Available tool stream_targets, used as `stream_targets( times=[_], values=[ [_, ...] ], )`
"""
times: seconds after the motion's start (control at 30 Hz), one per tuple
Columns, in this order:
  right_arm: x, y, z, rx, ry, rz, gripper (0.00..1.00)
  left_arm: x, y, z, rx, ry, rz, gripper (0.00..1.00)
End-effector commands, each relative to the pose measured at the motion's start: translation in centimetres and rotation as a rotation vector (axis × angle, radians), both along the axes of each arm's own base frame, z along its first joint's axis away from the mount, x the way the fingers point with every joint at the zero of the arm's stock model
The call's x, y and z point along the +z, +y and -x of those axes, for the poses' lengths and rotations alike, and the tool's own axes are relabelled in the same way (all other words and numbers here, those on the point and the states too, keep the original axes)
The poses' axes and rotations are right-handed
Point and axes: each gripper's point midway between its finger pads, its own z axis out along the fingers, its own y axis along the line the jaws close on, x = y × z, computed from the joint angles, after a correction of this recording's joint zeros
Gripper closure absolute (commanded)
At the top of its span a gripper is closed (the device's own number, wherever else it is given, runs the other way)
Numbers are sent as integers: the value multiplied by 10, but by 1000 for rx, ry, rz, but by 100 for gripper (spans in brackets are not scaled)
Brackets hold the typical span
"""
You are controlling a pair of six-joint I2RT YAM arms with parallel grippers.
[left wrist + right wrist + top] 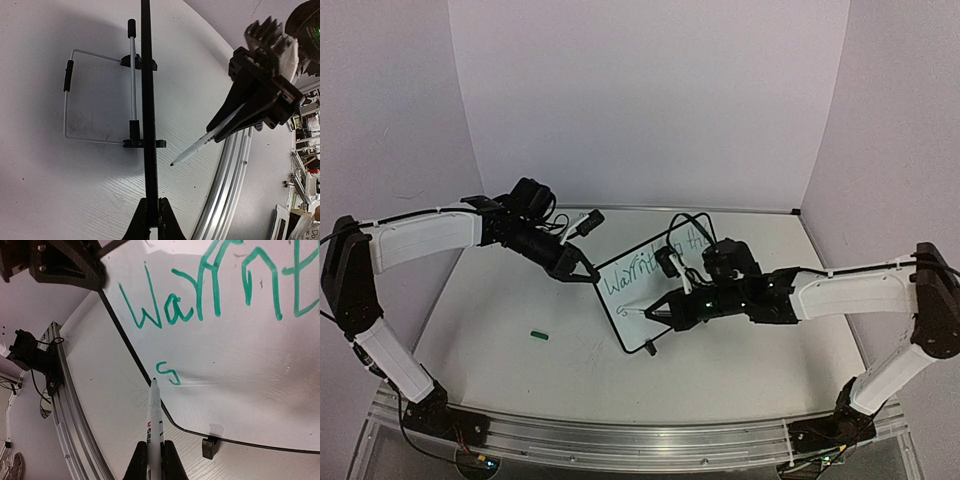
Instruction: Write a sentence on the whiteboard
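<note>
Right gripper (155,452) is clenched on a white marker (154,412), whose tip points away from the wrist at the lower left edge of the whiteboard (632,325), just beside a green s (167,372); I can't tell if it touches. Left gripper (582,268) pinches the board's left edge. It stands mid-table, long axis running near-left to far-right, written face tilted up toward the arms' side

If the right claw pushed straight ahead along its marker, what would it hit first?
Its marker tip would likely meet the whiteboard near the green S; depth is unclear.
</note>
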Motion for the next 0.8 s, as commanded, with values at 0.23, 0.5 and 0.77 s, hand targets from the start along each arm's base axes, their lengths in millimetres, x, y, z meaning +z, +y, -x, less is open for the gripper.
stream_targets(
  times=[0.23,0.5,0.77],
  values=[
    [29,-11,-21,-87,-73,-46,100,-17,-8,23,-68,56,-45,100],
    [17,-4,-24,-62,-61,-13,100,-20,-8,24,-69,61,-49,100],
    [12,-1,-26,-57,-59,5,100,-19,-9,24,-70,60,-48,100]
  ],
)
